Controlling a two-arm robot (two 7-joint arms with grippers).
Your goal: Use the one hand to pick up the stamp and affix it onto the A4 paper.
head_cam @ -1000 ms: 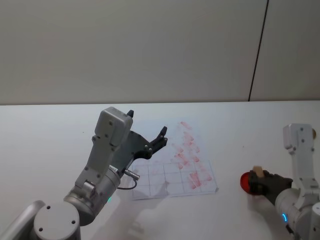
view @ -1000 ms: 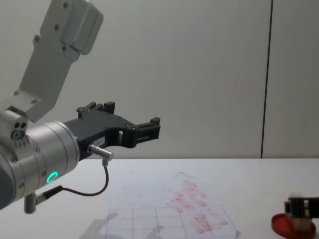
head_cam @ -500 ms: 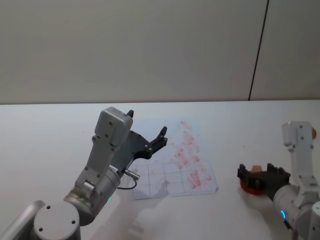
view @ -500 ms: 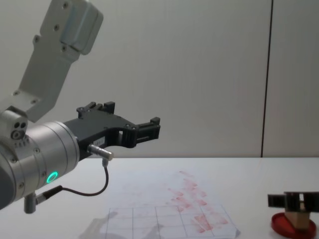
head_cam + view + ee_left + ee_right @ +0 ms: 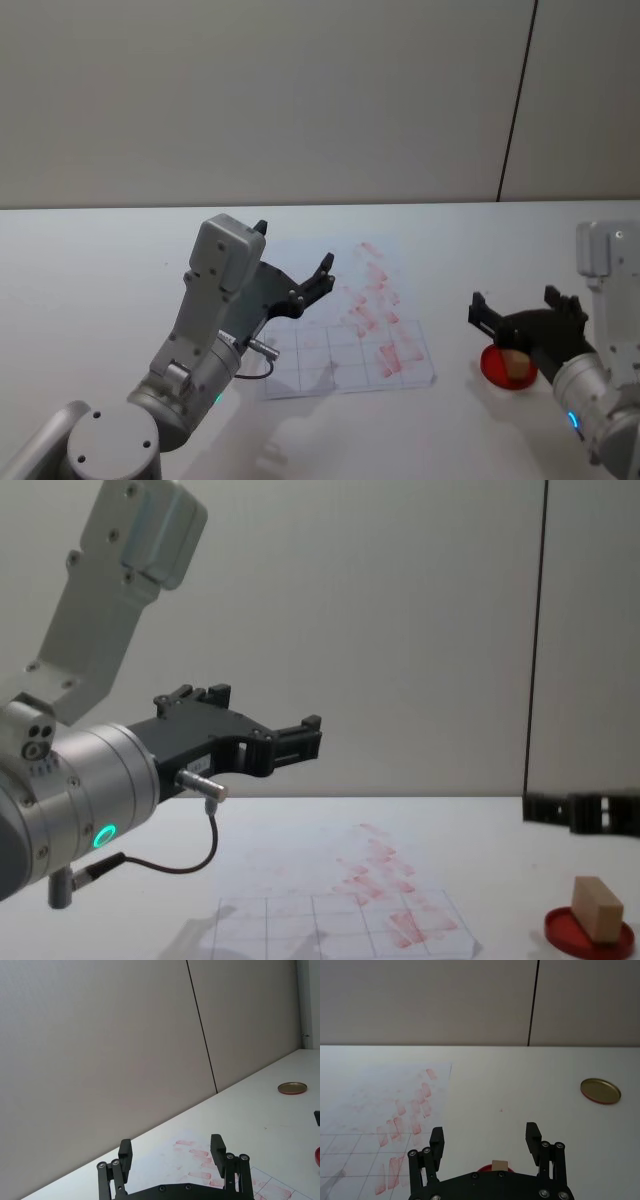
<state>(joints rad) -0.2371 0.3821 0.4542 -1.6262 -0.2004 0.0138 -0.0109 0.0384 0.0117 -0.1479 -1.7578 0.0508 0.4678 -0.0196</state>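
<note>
The stamp [image 5: 516, 365], a small tan wooden block, rests on the round red ink pad [image 5: 494, 366] at the table's right, seen from the side as stamp [image 5: 598, 908] on pad [image 5: 590, 935]. My right gripper [image 5: 515, 303] hovers open a little above it, holding nothing; its wrist view shows the gripper [image 5: 485, 1135] with the stamp [image 5: 499, 1164] just behind its fingertips. The A4 paper [image 5: 340, 320], white with grid lines and red marks, lies at the table's middle. My left gripper [image 5: 295, 247] hangs open and still in the air over the paper's left part.
A flat gold round lid [image 5: 600, 1090] lies on the white table beyond the ink pad, also far off as the lid [image 5: 292, 1088]. A plain wall with a dark vertical seam stands behind the table.
My right gripper opened off the stamp and rose above the ink pad, leaving the stamp resting on the pad. The left arm has not moved.
</note>
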